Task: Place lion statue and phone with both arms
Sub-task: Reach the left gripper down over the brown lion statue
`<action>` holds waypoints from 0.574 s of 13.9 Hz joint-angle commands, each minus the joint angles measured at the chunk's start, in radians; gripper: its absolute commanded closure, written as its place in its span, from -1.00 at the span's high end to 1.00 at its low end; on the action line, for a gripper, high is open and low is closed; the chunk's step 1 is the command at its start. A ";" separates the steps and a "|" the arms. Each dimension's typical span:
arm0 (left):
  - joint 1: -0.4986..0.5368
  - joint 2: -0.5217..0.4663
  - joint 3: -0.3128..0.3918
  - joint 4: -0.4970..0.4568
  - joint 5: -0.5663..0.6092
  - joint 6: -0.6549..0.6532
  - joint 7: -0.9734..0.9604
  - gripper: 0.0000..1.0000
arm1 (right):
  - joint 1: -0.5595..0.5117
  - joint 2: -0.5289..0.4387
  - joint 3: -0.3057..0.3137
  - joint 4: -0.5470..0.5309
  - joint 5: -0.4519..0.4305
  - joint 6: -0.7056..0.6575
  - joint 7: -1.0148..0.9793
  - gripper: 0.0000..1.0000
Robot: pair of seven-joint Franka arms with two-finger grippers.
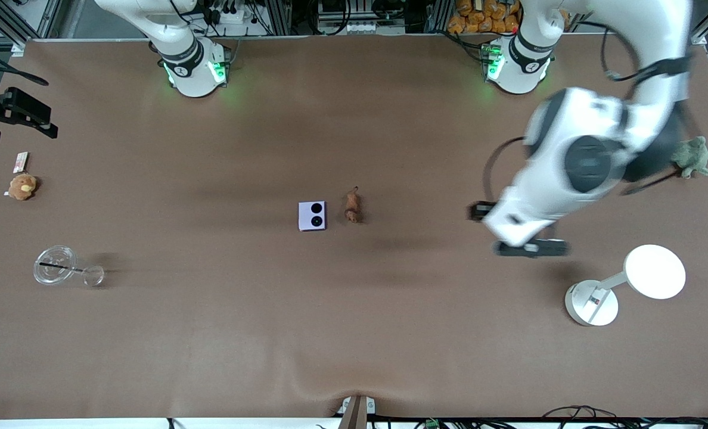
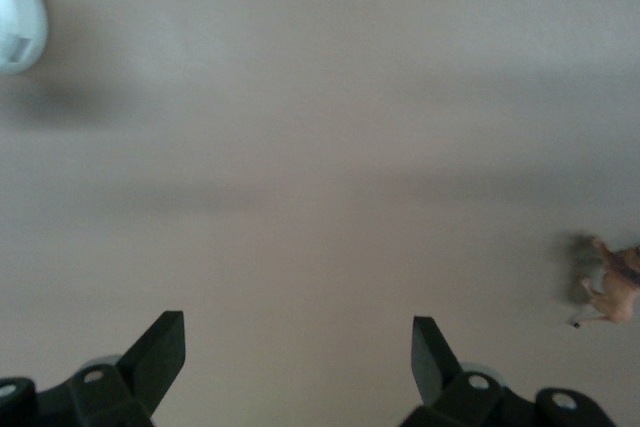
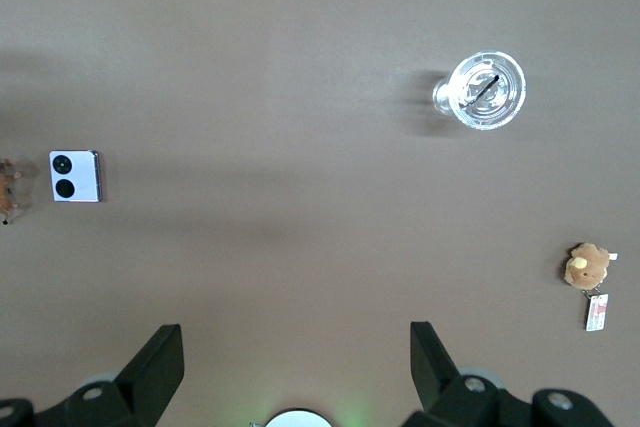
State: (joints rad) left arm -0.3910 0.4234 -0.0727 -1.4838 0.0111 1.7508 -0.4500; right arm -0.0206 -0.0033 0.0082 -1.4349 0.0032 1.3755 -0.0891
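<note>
Lion statue [image 1: 353, 206] and phone [image 1: 312, 215] lie side by side mid-bench. Your left end effector [image 1: 530, 247] hangs spread over bare bench; your right end effector [image 3: 295, 372] waits, spread too.

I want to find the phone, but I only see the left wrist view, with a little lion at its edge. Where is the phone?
Observer: The phone lies flat beside the lion statue, toward the right arm's end of the table.
Operator: Is the other arm holding anything?
Observer: No, the right gripper hangs over bare table, fingers open and empty.
Operator: Where's my arm?
Observer: The left gripper hovers over the table between the lion statue and a white lamp.
</note>
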 commanded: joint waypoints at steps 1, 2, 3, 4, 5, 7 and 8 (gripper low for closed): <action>-0.107 0.096 0.013 0.036 0.001 0.035 -0.148 1.00 | -0.002 0.011 0.000 0.022 -0.008 -0.018 -0.014 1.00; -0.141 0.119 0.013 0.036 0.001 0.056 -0.200 1.00 | -0.002 0.011 0.000 0.021 -0.008 -0.019 -0.014 1.00; -0.161 0.142 0.014 0.037 0.000 0.071 -0.210 1.00 | -0.002 0.011 0.000 0.021 -0.008 -0.019 -0.014 1.00; -0.166 0.168 0.010 0.045 -0.009 0.105 -0.225 1.00 | -0.004 0.011 0.000 0.021 -0.008 -0.021 -0.014 1.00; -0.202 0.185 0.008 0.046 -0.011 0.139 -0.254 1.00 | -0.012 0.011 0.000 0.019 -0.006 -0.022 -0.014 1.00; -0.276 0.221 0.010 0.051 -0.010 0.196 -0.321 1.00 | -0.013 0.011 0.000 0.021 -0.005 -0.027 -0.015 1.00; -0.294 0.235 0.010 0.051 -0.011 0.246 -0.338 1.00 | -0.012 0.011 0.000 0.019 -0.005 -0.027 -0.015 1.00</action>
State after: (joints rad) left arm -0.6341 0.6247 -0.0746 -1.4692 0.0109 1.9495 -0.7426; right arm -0.0239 -0.0005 0.0037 -1.4349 0.0032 1.3638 -0.0897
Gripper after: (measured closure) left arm 0.000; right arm 0.000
